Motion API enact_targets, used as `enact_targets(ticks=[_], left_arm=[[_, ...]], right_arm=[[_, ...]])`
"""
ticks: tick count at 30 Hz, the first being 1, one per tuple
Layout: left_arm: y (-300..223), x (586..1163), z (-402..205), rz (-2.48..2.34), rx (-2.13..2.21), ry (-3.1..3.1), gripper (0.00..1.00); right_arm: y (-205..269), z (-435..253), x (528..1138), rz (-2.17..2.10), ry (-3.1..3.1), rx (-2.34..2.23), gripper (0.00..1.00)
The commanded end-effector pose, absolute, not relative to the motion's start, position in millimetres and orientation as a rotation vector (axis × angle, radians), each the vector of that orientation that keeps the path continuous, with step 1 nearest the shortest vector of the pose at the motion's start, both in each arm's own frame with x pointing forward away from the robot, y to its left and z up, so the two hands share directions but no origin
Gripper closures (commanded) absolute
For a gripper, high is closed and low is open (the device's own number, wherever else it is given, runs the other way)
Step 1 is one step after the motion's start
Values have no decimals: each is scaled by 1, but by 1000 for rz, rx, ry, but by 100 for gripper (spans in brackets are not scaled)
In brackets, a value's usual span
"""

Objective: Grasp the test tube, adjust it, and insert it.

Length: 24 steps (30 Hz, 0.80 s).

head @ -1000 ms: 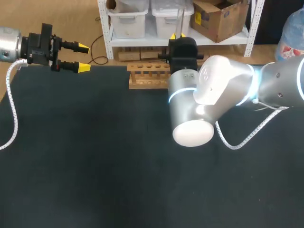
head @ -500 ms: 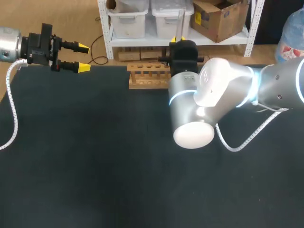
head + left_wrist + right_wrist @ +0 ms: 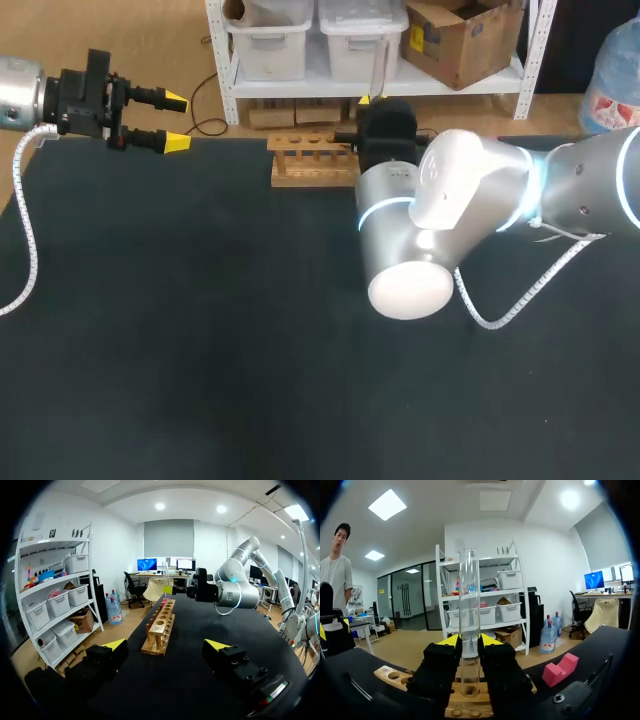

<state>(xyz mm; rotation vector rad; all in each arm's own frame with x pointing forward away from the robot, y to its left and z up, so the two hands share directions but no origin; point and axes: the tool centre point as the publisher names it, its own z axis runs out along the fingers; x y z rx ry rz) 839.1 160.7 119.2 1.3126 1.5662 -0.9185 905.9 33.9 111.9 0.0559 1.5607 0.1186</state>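
Observation:
A clear glass test tube [image 3: 469, 610] stands upright between the yellow-tipped fingers of my right gripper [image 3: 469, 642], which is shut on it. Its lower end is at a hole near the right end of the wooden rack [image 3: 470, 700]; how deep it sits I cannot tell. In the head view the rack [image 3: 310, 158] stands at the table's far edge, with my right gripper [image 3: 372, 102] just above its right end and the tube [image 3: 378, 65] faint above it. My left gripper [image 3: 176, 121] hangs open at the far left corner, facing the rack [image 3: 161, 627] along its length.
A pink block [image 3: 561, 670] lies on the dark table mat beside the rack, on my right gripper's far side. My right arm's bulky silver elbow [image 3: 430, 230] hangs over the table's middle right. A white cable [image 3: 25, 240] trails from the left arm.
My right arm has shifted slightly, and the gripper with the tube has sunk a little toward the rack. The left arm has not moved.

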Motion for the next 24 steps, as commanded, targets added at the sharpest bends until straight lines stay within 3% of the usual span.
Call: enact_targets(ticks=[1, 23, 24], left_arm=[[160, 837, 118, -912, 1309, 1564, 0], [160, 837, 118, -912, 1309, 1564, 0], [160, 837, 118, -912, 1309, 1564, 0]], right_arm=[[34, 104, 911, 151, 1557, 28, 100], [29, 85, 907, 154, 1590, 66, 100], [29, 85, 906, 154, 1590, 66, 91]])
